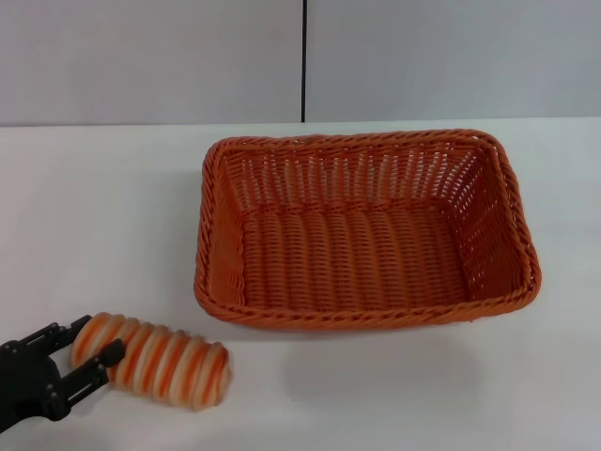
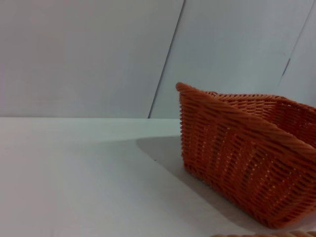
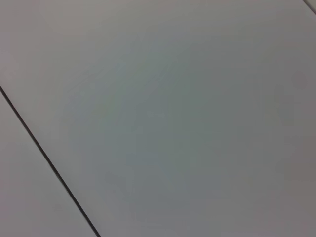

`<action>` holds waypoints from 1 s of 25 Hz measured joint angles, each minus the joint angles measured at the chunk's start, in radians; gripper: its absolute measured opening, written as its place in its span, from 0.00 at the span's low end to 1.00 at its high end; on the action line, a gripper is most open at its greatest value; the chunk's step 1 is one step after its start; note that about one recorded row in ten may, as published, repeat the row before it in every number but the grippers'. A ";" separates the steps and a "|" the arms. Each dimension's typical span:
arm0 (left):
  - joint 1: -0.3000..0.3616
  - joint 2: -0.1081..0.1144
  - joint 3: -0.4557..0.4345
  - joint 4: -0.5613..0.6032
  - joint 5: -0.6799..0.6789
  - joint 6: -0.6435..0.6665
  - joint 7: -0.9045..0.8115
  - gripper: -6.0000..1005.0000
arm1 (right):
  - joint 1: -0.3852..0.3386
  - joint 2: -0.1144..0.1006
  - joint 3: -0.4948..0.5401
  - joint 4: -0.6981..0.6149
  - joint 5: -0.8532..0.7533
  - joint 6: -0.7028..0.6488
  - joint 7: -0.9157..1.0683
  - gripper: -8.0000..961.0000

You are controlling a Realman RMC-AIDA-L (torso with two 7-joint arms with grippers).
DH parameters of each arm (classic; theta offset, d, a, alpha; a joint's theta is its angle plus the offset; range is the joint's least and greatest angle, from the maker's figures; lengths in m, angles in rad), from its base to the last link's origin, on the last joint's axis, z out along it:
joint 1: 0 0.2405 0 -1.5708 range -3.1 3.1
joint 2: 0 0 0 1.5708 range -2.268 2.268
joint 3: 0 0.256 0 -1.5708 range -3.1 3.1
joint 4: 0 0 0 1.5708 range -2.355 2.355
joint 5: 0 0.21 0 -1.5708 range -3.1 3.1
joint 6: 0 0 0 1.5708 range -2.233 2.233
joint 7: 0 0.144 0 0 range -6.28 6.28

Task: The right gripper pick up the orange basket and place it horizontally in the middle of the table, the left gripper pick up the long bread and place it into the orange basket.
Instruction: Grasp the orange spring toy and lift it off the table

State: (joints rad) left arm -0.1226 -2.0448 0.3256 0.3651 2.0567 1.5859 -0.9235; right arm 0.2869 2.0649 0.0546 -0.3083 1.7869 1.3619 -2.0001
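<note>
The left tool (image 1: 87, 352) reaches in from the near-left corner of the white counter (image 1: 103, 216), its 2 thin fingers set on either side of the left end of the long bread (image 1: 155, 361). The fingers look close against the loaf, though a firm pinch cannot be confirmed from the head view. The striped loaf lies on the counter just in front of the orange basket (image 1: 362, 230), near its front-left corner and apart from it. The basket sits lengthwise across the middle of the counter, empty, so its placement looks done and the bread step is in hand.

To do this well, the fingers should close squarely across the loaf's width, not merely on its rounded tip, since a grip that far out may let the long end droop or twist. A straight lift clear of the braided rim, then a carry over the basket's open floor before lowering, would avoid snagging the weave. The right tool is out of sight; its wrist camera faces only the grey wall (image 3: 173, 123).
</note>
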 joint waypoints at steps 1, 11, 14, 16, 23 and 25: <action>0.000 0.000 0.000 0.000 0.000 0.001 0.000 0.59 | 0.000 0.000 0.000 0.000 0.000 0.000 0.000 0.39; -0.002 0.000 0.002 0.000 -0.001 0.012 0.000 0.52 | 0.002 0.002 0.003 0.001 0.002 -0.007 0.000 0.39; -0.005 0.000 0.010 0.000 -0.001 0.012 -0.001 0.49 | 0.002 0.003 0.000 0.002 0.003 -0.008 0.000 0.39; -0.005 0.000 0.012 0.000 -0.001 0.013 -0.001 0.48 | 0.003 0.003 0.000 0.002 0.003 -0.008 0.000 0.39; -0.009 0.000 0.012 0.000 -0.001 0.023 -0.002 0.42 | 0.003 0.003 -0.001 0.002 0.003 -0.008 0.000 0.39; -0.010 0.000 0.012 0.000 -0.001 0.026 -0.002 0.41 | 0.003 0.003 -0.001 0.002 0.003 -0.008 0.000 0.39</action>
State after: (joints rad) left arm -0.1328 -2.0447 0.3375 0.3650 2.0555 1.6118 -0.9251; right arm 0.2899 2.0678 0.0537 -0.3067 1.7895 1.3544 -1.9999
